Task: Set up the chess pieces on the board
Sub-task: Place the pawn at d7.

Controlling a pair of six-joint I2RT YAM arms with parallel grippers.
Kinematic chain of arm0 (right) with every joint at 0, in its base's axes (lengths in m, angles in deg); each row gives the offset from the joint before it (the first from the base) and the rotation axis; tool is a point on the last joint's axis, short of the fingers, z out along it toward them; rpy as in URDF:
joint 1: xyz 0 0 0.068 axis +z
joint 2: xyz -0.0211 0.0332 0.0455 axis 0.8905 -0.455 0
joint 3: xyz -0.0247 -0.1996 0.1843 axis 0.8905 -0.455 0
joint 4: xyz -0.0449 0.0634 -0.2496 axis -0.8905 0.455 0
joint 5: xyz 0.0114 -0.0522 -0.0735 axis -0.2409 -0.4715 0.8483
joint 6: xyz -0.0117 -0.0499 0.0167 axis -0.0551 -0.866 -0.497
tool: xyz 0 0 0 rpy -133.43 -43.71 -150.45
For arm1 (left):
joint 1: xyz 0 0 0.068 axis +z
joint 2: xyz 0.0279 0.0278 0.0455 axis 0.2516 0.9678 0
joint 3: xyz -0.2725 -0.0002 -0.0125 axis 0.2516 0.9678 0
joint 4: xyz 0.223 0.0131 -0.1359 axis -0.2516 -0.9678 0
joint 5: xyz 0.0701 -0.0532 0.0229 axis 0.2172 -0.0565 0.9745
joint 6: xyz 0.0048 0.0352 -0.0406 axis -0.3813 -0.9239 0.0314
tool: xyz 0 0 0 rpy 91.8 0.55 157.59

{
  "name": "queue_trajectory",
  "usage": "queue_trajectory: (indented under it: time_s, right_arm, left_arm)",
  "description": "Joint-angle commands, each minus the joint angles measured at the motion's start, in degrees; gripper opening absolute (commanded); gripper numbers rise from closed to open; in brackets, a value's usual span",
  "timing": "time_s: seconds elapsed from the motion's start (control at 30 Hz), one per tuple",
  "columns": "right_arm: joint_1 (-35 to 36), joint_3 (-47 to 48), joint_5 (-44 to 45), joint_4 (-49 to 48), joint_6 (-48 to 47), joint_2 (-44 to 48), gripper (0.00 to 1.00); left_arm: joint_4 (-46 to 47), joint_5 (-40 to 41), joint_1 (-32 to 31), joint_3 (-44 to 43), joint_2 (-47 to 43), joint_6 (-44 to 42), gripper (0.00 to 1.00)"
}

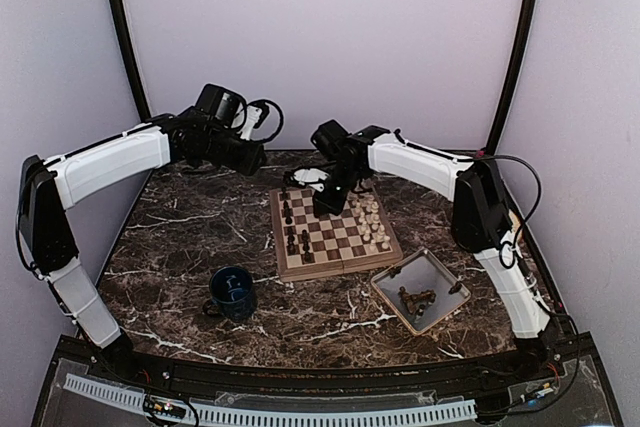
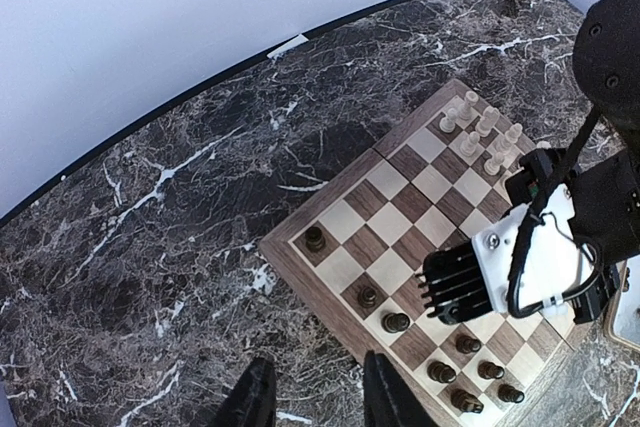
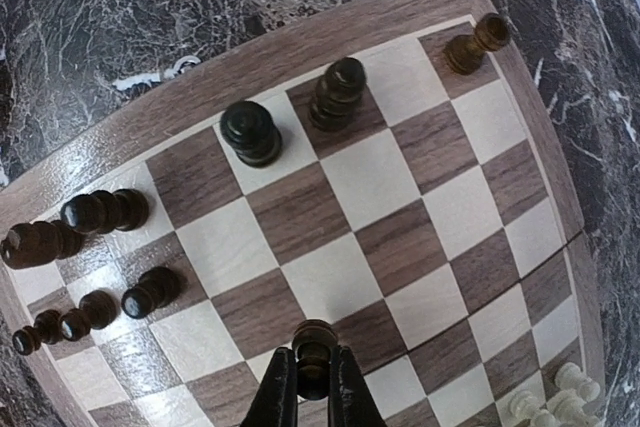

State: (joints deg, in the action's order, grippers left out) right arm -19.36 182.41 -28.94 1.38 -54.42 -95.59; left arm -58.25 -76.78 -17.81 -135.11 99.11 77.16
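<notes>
From above, the board (image 1: pixel 290 272) lies mid-table, a square of light and dark wood checks inside a tan border. The table (image 1: pixel 180 237) is dark marble with white veins. Turned dark pieces (image 1: pixel 292 232) stand along the board's left side and cream pieces (image 1: pixel 370 222) along its right. The right tool (image 1: pixel 328 202) hangs over the board's far middle squares. The left tool (image 1: pixel 250 157) is off the board's far left corner, above bare marble. A round blue mug (image 1: pixel 232 292) sits near the board's near left corner, and a shallow rectangular tray (image 1: pixel 385 292) holding more dark figures lies just off its near right corner.

The left wrist view shows its own two dark fingers (image 2: pixel 255 397) standing moderately apart with nothing between them, outside the board's border (image 2: pixel 280 244). Wide open marble runs from that edge to the curved wall. The right tool's white and black body covers several middle squares.

In the right wrist view the slim black fingers (image 3: pixel 275 392) are pinched on a dark pawn (image 3: pixel 313 342), round-headed and glossy, over the board's centre squares. Whether its base touches the wood cannot be told. The squares around it are free. Other dark figures stand towards the smooth, rounded border (image 3: pixel 200 77), and a few cream ones show at the opposite side
</notes>
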Motion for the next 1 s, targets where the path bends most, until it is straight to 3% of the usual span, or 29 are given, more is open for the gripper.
queue_trajectory:
  time_s: [0.0,0.97]
  right_arm:
    - [1.7,2.6,-2.7,0.1,1.2,-2.5,0.06]
    - [3.1,5.6,-7.7,0.0,1.5,-6.6,0.07]
  left_arm:
    - [0.9,-1.0,0.9,0.6,-2.9,0.7,0.32]
    - [0.2,-4.1,2.7,-0.1,-1.5,0.9,0.32]
